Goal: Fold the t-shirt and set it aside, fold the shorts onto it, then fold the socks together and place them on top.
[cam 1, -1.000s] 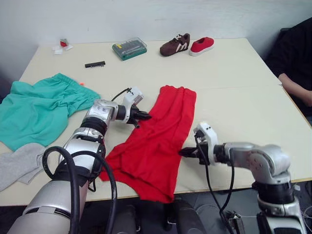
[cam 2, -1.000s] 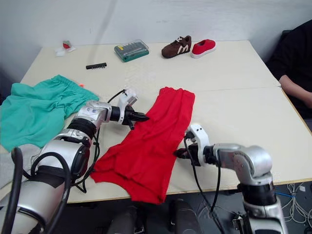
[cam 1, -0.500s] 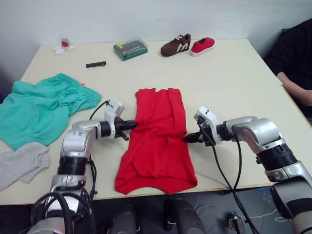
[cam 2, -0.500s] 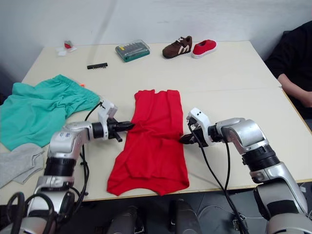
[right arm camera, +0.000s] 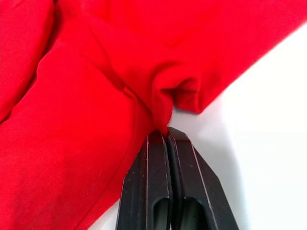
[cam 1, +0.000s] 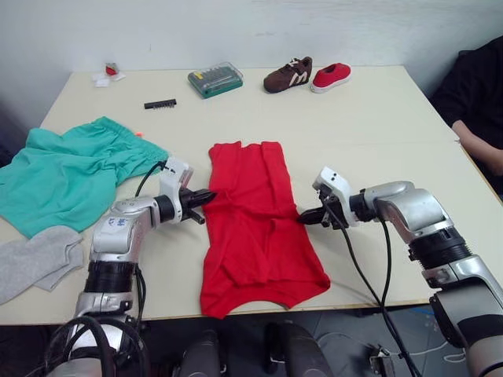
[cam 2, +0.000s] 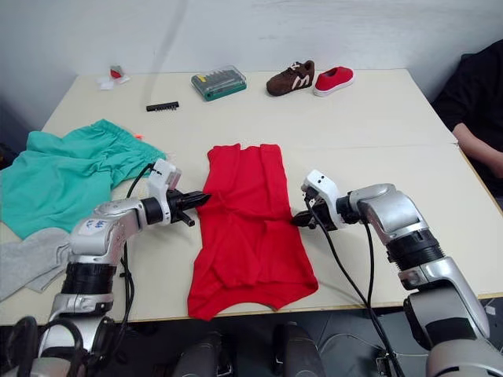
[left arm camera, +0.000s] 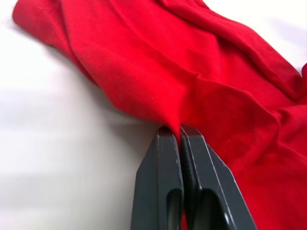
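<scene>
Table: both end effectors pinching t-shirt

Both arms are built of rounded silver-grey shells joined by black ribbed rings, ending in small white wrist blocks. The left gripper and right gripper each carry two slim, flat black fingers with slotted bases. Loose black cables loop from each wrist back along the forearms, and the left forearm shell bears small blue markings
</scene>
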You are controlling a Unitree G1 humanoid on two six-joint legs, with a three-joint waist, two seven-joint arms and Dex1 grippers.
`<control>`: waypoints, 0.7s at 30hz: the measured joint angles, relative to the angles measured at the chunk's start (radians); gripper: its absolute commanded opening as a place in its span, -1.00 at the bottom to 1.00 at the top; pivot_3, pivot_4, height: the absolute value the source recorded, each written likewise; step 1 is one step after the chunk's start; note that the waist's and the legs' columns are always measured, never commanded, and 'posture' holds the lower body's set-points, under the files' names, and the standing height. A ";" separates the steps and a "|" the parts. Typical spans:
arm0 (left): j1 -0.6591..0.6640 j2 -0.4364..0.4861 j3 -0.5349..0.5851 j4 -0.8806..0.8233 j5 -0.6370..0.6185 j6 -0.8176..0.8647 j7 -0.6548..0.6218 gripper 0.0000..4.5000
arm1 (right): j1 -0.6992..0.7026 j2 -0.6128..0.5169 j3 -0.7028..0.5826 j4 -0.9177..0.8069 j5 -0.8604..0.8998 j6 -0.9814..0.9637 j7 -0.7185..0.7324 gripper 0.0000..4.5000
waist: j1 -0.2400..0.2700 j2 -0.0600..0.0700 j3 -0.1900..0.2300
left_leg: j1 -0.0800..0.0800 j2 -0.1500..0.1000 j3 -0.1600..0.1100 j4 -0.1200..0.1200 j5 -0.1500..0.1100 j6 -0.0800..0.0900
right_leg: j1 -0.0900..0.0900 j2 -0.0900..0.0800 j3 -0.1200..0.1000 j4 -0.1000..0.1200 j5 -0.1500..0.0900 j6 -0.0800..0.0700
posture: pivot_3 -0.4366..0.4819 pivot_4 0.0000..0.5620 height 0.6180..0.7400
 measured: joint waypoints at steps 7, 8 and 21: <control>-0.062 0.032 -0.050 0.136 -0.004 -0.106 -0.121 0.28 | 0.111 0.007 -0.128 -0.170 0.094 0.180 -0.087 -0.28 | -0.002 0.000 0.000 | -0.002 0.000 0.000 -0.001 0.000 0.000 | -0.002 0.000 0.000 -0.002 0.000 0.000 | -0.05 -0.47 1.00; -0.063 0.039 -0.056 0.138 -0.005 -0.116 -0.142 0.42 | 0.134 0.007 -0.149 -0.204 0.104 0.200 -0.103 -0.11 | -0.001 0.000 0.000 | -0.002 0.000 0.000 -0.001 0.000 0.000 | -0.002 0.000 -0.001 -0.002 0.000 0.000 | -0.05 -0.47 1.00; 0.136 0.342 -0.118 -0.115 0.014 -0.686 -0.534 1.00 | 0.480 -0.320 -0.306 -0.504 0.035 -0.215 -0.009 0.99 | -0.003 0.003 0.002 | -0.001 0.001 0.002 -0.004 -0.001 -0.001 | -0.002 0.002 0.000 -0.004 0.000 0.000 | -0.05 -0.47 1.00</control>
